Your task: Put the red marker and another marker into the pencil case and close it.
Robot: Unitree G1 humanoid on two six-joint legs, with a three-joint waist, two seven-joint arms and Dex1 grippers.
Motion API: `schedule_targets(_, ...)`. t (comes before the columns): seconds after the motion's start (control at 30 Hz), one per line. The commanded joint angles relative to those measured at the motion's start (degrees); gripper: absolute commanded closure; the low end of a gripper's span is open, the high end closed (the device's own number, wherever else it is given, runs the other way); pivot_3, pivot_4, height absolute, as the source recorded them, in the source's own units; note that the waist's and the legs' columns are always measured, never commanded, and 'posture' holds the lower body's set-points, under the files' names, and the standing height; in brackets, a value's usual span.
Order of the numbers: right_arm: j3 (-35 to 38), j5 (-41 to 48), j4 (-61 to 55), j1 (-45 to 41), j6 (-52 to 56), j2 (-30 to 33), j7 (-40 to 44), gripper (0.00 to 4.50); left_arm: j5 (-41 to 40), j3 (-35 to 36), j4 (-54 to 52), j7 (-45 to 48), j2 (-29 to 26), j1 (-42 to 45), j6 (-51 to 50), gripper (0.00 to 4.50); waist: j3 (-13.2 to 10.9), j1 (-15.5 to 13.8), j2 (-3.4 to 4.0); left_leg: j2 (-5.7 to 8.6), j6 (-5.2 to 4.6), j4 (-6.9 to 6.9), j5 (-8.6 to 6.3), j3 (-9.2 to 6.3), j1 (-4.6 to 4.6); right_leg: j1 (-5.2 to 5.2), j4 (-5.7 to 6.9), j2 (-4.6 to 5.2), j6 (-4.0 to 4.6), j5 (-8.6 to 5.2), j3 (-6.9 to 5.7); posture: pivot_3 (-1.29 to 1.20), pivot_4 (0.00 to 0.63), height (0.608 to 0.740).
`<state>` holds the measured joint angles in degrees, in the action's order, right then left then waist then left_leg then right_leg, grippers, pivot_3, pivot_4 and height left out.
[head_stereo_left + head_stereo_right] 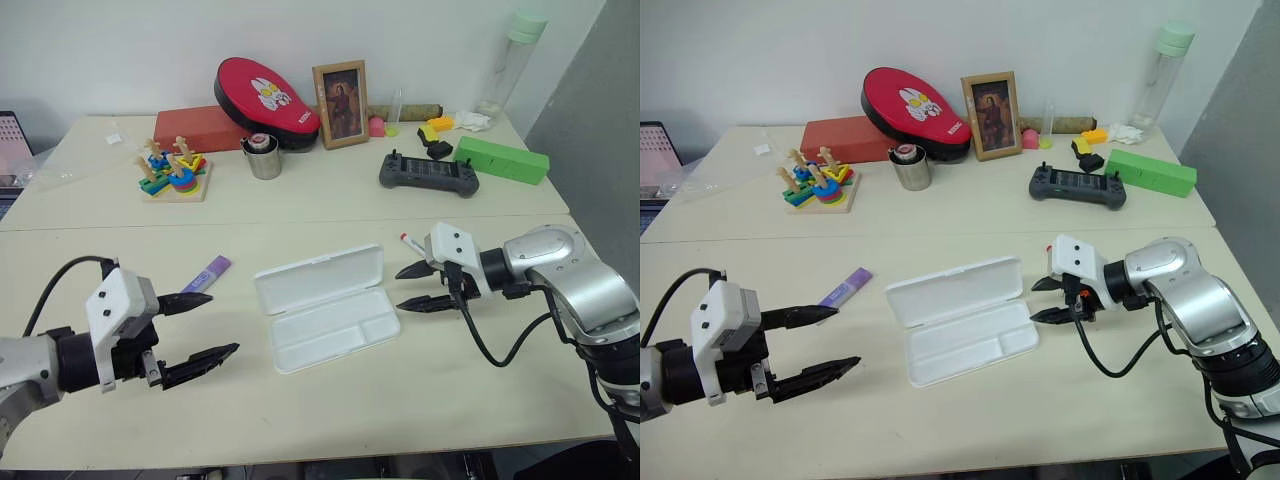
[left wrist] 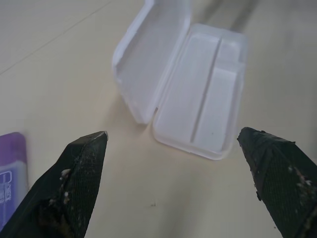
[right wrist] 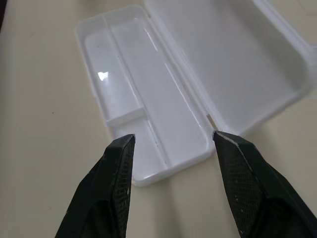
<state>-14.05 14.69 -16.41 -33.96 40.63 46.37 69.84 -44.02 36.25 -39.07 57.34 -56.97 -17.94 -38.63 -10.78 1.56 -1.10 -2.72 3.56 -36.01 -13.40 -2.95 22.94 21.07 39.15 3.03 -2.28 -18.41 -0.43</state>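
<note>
Plastic pencil case (image 1: 325,305) — white, rounded, ribbed — lies open; both grippers' jaws apart.

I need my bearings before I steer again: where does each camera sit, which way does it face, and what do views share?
Left eye: on the head, looking forward and down over the table; both arms show, left claw, right claw.
Right eye: beside it, showing the same scene.
Left wrist: on the left arm, looking past its open fingers at the open pencil case and purple highlighter.
Right wrist: on the right arm, looking past its open fingers into the case.
All four share the case.
</note>
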Motion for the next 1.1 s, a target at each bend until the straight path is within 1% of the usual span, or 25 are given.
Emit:
schedule_targets(0.03,3.16,-0.40,1.76,-0.64,0.55,0.54,-3.51,1.90,-4.02,1.08,-2.33,-1.54,-3.78,6.68,-1.72,0.00,-0.02,-0.05,-0.03,0.00,0.00,-0.01,0.00,0.00,0.00,0.00,0.01,0.00,0.00,0.00,0.00,0.00,0.150,0.740)
schedule_targets(0.1,3.40,-0.93,2.90,-0.58,0.49,0.68,-5.18,1.90,-5.15,0.14,-2.90,-2.48,-5.06,9.77,-2.52,0.00,-0.02,-0.06,-0.03,0.01,0.00,-0.02,0.00,0.00,0.02,0.00,0.01,0.00,0.00,0.00,0.00,0.00,0.150,0.740)
schedule_targets(0.2,3.59,-1.30,4.14,-0.62,-0.17,0.56,-6.83,1.90,-6.42,-0.65,-3.78,-3.08,-6.21,11.86,-3.86,0.00,-0.03,0.08,-0.01,0.02,0.00,-0.01,0.00,0.07,0.03,0.02,-0.03,0.01,-0.01,0.00,0.08,0.00,0.150,0.740)
schedule_targets(0.27,3.78,-2.48,6.55,-0.99,-0.91,0.25,-9.06,1.90,-6.50,-1.78,-5.00,-3.05,-7.96,13.72,-4.09,0.00,-0.03,0.21,-0.02,0.00,0.00,0.01,0.00,0.07,0.04,0.07,-0.03,-0.02,-0.01,0.00,0.09,0.00,0.150,0.740)
schedule_targets(0.33,4.03,-3.96,9.87,-1.27,-1.97,0.24,-11.05,1.90,-3.58,-3.02,-5.16,-2.40,-10.60,15.14,-3.16,0.00,-0.03,0.18,-0.02,0.00,0.00,0.02,0.00,0.07,0.04,0.09,-0.02,-0.03,-0.01,0.00,0.11,0.00,0.150,0.740)
schedule_targets(0.43,3.97,-5.80,14.39,-1.71,-3.13,-0.80,-14.37,1.90,-1.64,-3.54,-4.57,-1.67,-12.23,16.25,-2.19,0.00,-0.05,0.17,0.01,0.01,0.00,0.02,0.00,0.11,0.03,0.10,-0.02,-0.04,-0.01,0.00,0.15,0.00,0.150,0.740)
schedule_targets(0.6,3.65,-7.32,19.01,-2.56,-4.45,-4.37,-18.21,1.90,-0.47,-3.33,-4.32,-0.40,-12.85,17.09,-2.31,0.00,-0.05,0.28,0.02,0.00,0.00,0.03,0.00,0.14,0.05,0.17,0.00,-0.07,-0.01,0.00,0.22,0.00,0.150,0.740)
schedule_targets(0.83,2.77,-9.02,24.54,-3.62,-6.31,-7.75,-19.90,1.90,0.74,-3.18,-3.85,0.03,-12.63,18.06,-2.49,0.00,-0.05,0.21,0.02,0.00,0.00,0.01,0.00,0.19,0.05,0.18,0.00,-0.08,-0.01,0.00,0.27,0.00,0.150,0.740)
schedule_targets(1.1,2.72,-10.58,31.39,-4.97,-5.66,-9.60,-20.99,1.90,1.74,-3.17,-4.02,-0.26,-11.83,17.66,-2.50,0.00,-0.05,0.25,0.02,0.00,0.00,0.01,0.00,0.22,0.05,0.20,0.03,-0.07,-0.01,0.00,0.32,0.00,0.150,0.740)
